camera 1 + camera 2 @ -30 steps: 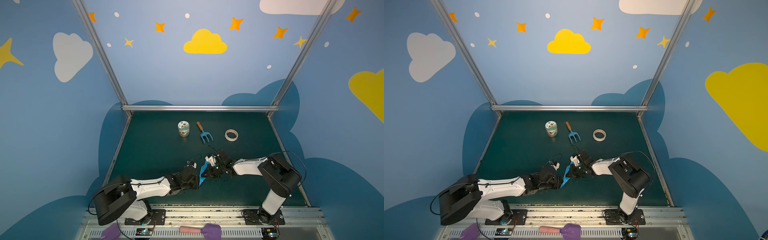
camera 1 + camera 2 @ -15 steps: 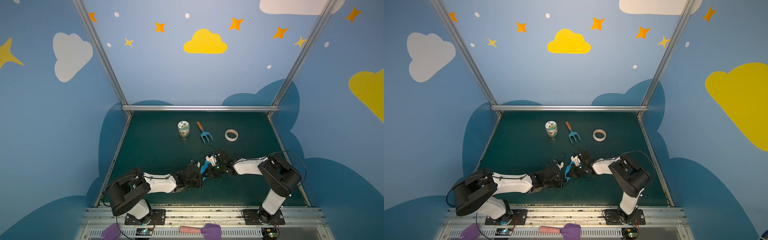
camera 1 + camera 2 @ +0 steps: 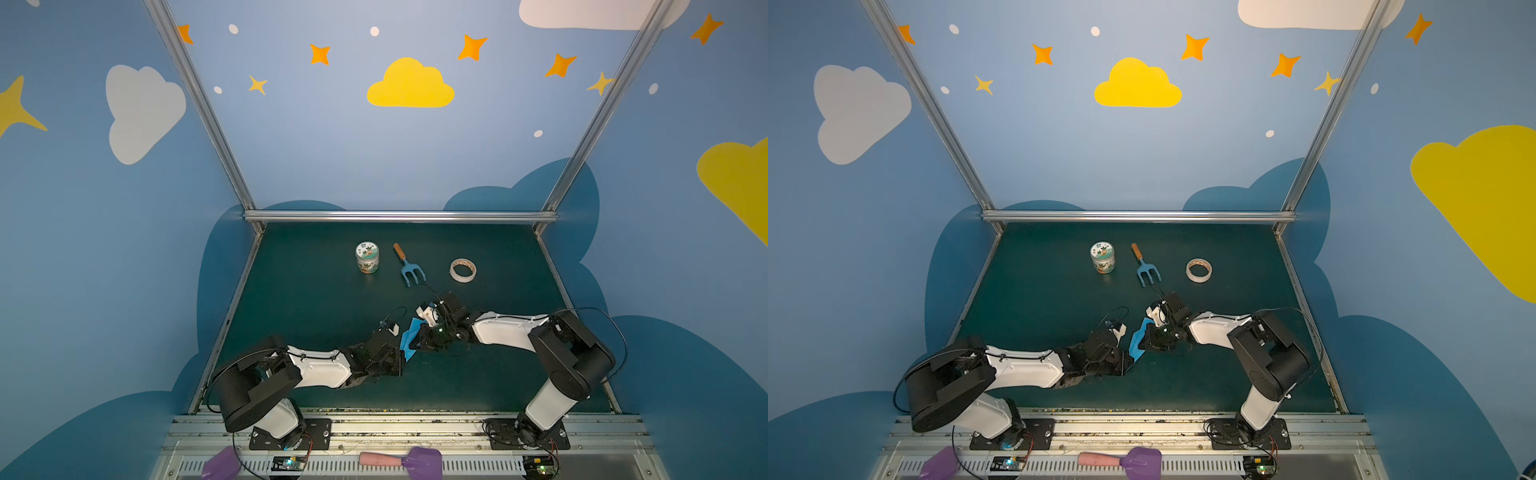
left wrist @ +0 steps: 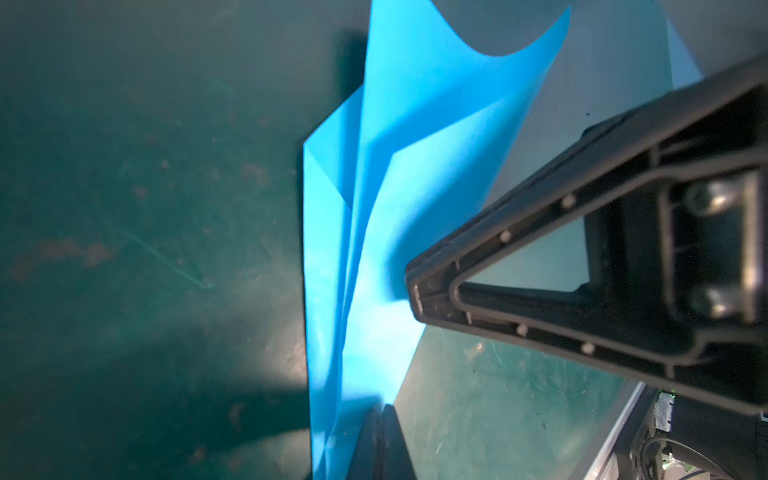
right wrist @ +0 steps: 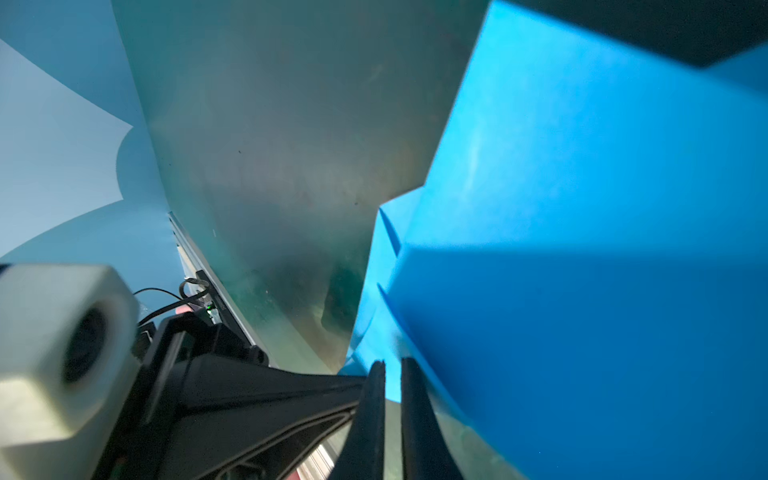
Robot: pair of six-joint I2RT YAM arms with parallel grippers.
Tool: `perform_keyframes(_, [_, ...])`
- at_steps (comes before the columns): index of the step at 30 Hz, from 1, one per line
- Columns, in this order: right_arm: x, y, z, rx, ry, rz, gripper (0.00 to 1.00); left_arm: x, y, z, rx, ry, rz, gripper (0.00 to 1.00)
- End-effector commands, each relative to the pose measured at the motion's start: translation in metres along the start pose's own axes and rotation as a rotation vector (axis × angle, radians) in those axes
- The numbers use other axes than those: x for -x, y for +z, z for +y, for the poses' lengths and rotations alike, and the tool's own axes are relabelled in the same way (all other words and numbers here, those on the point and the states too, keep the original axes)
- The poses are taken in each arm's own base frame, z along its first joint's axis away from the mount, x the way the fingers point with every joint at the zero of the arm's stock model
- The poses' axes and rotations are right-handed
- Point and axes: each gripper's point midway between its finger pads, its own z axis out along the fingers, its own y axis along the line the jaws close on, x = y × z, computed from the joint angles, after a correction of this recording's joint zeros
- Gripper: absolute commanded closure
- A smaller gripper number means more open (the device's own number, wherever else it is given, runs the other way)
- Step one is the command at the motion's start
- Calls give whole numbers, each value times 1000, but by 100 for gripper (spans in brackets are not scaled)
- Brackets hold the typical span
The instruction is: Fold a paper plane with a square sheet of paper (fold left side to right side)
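In both top views the folded sheet of sky-blue paper (image 3: 408, 344) was a little below the centre of the frame, on the dark green counter (image 3: 311, 299), directly between the two hands. The sheet was not flat. Several creased layers rose from the counter, and in the left wrist view they opened like a fan, narrow near the lower edge of the frame and wider toward the top, where one edge curved. The left hand (image 3: 400, 353) extended from the lower left of the frame. In the left wrist view its fingers (image 4: 390, 440) were pressed together on the lower corner of the paper. The right hand (image 3: 417, 344) extended from the right side. In the right wrist view its two fingers (image 5: 374, 415) were almost together, with only a thin slit between them, and their tips were at the edge of the paper layers. I could not tell whether the paper was really pinched there. Higher in the frame, well apart from the paper, a small jar with a printed lid (image 3: 367, 257), a blue garden fork with a wooden handle (image 3: 409, 268) and a roll of masking tape (image 3: 462, 270) made a row, with the fork between the other two.
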Motion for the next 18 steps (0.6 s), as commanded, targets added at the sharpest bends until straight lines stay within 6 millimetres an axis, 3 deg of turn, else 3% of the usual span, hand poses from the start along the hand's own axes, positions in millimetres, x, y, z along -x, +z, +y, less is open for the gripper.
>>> perform_keyframes(1, [-5, 5, -7, -36, -3, 23, 92, -28, 4, 33, 106, -9, 91, 97])
perform_keyframes(7, [-7, 10, -30, -94, 20, 42, 97, -30, 4, 34, 104, -11, 99, 97])
perform_keyframes(18, [1, -10, -74, -171, 104, 18, 100, -30, 2, 34, 100, -12, 97, 97])
